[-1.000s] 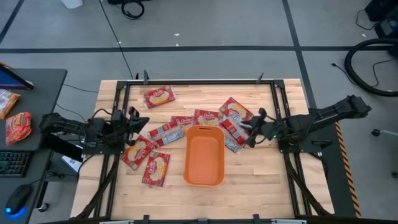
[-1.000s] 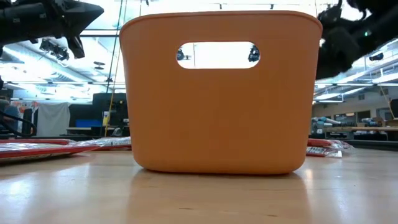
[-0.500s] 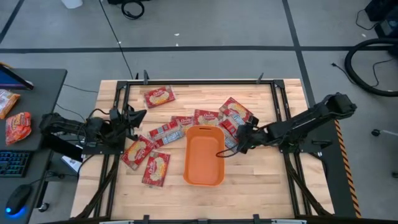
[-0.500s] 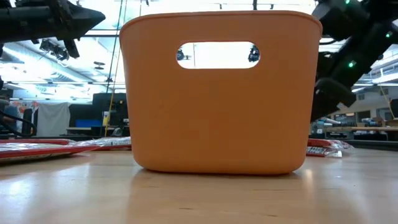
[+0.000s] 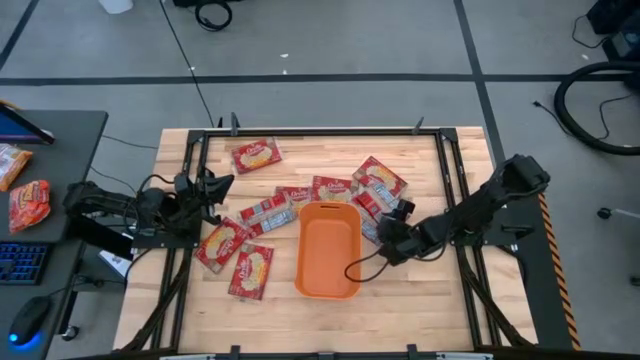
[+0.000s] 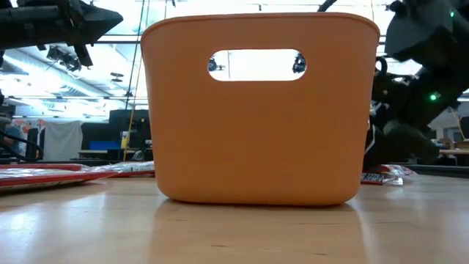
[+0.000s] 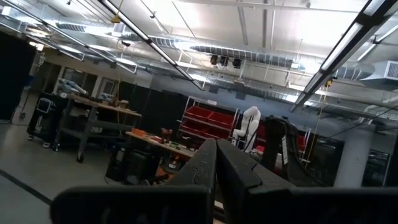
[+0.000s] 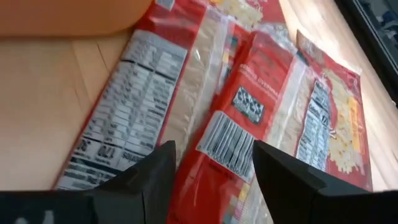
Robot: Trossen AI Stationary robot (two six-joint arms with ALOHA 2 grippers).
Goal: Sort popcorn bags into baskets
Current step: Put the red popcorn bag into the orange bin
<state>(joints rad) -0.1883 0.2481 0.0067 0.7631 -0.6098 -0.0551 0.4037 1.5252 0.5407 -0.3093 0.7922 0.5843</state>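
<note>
High view: the right hand (image 5: 392, 238), fingers spread wide, hovers low over glossy flat red popcorn bags (image 5: 372, 215) beside the smooth orange plastic basket (image 5: 328, 250) on the wooden bench (image 5: 420, 290); the left hand (image 5: 215, 186), fingers pressed together, waits at the bench's left

Popcorn bags (image 5: 300, 193) lie around the basket (image 5: 328, 250).

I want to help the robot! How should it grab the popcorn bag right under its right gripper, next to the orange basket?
Probably at a slant from above, pinching one long edge. The popcorn bag lies flat, barcode side up, overlapping its neighbours beside the basket, so no side gap shows. The right gripper hovers open over it, one finger each side of its near edge.
</note>
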